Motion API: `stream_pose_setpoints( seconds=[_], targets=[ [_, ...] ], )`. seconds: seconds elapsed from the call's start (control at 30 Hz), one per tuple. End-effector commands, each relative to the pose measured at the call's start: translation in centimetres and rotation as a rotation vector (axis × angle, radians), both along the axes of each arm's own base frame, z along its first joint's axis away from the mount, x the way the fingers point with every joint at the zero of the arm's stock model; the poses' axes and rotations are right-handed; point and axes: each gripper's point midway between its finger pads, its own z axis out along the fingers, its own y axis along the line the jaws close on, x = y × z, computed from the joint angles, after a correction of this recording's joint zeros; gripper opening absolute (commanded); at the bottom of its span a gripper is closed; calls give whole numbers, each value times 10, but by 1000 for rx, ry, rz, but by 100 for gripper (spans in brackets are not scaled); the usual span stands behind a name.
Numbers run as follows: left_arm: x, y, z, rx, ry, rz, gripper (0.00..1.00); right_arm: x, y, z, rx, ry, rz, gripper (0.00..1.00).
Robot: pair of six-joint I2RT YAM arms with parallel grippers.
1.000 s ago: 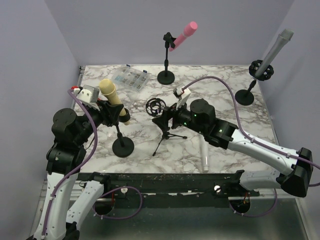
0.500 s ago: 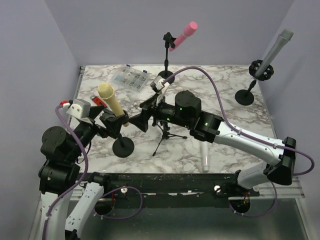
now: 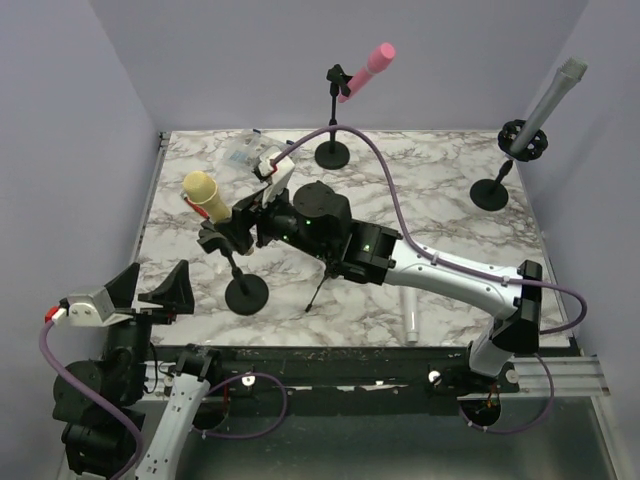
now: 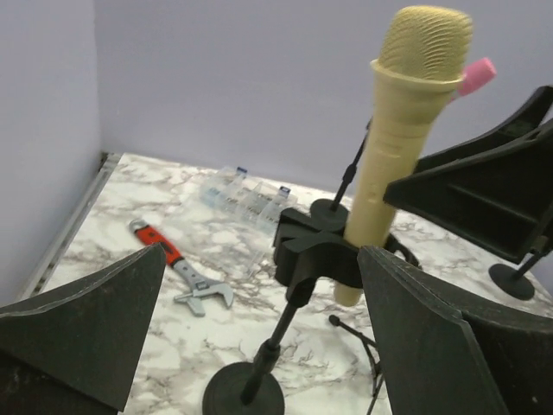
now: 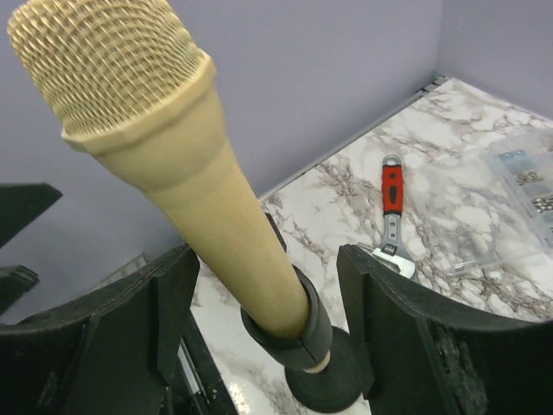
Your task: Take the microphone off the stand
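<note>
1. Nearest the front edge, the left arm (image 3: pixel 105 395) had pulled back from the stand (image 3: pixel 238 270). A second before, its jaws were pressed in at the clip (image 5: pixel 289 333). Now they were spread wide and well apart from it, holding nothing.
2. That let go of the stand, so nothing steadied it except its own round base (image 3: pixel 247 293) on the counter (image 3: pixel 450 200). I judged this a risk, since a pull on the microphone could tip the stand.
3. Farther in, the right arm (image 3: pixel 400 262) had swung left from the middle of the counter. Its jaws were spread on either side of the cream microphone (image 3: pixel 207 195), just above the clip. The right wrist view showed a gap on both sides, so they were not yet pinching it.
4. For the task, this looked like a handover, with 1 arm leaving and the other lined up to close and lift. The microphone was not yet removed.
5. The microphone sat in the clip at the left part of the counter. Its long axis was steeply tilted rather than upright. The mesh head (image 5: pixel 104 65) pointed up and toward the far left, and the tail poked down through the clip toward the near right.
6. A pull along that axis, up and to the far left, would likely free it most cleanly.
</note>
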Motion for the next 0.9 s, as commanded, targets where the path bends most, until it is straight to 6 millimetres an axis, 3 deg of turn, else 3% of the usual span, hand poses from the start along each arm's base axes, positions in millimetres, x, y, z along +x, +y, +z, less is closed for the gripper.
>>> stream_pose_setpoints(
  seconds=[0.0, 0.17, 0.33, 0.37, 0.43, 0.5, 0.67, 0.87],
  targets=[
    [8, 22, -36, -42, 111, 132, 99, 17, 2, -4, -71, -47, -222, 73],
    [11, 16, -42, -42, 127, 101, 99, 9, 15, -3, -85, -100, -210, 71],
    [19, 4, -49, -30, 152, 48, 99, 10, 24, -9, -109, -121, -197, 57],
    [20, 1, -49, -26, 153, 33, 99, 8, 26, -10, -113, -127, -181, 49],
    [22, -10, -49, -5, 148, -25, 99, 4, 28, -11, -118, -141, -149, 21],
    [22, -22, -47, 11, 133, -92, 99, 0, 28, -10, -121, -159, -114, 1],
    [24, -48, -47, 36, 120, -231, 99, -9, 22, -11, -111, -160, 53, 1],
    [31, -61, -52, 118, 141, -299, 99, -10, -1, -6, -34, -131, 258, 1]
  ],
)
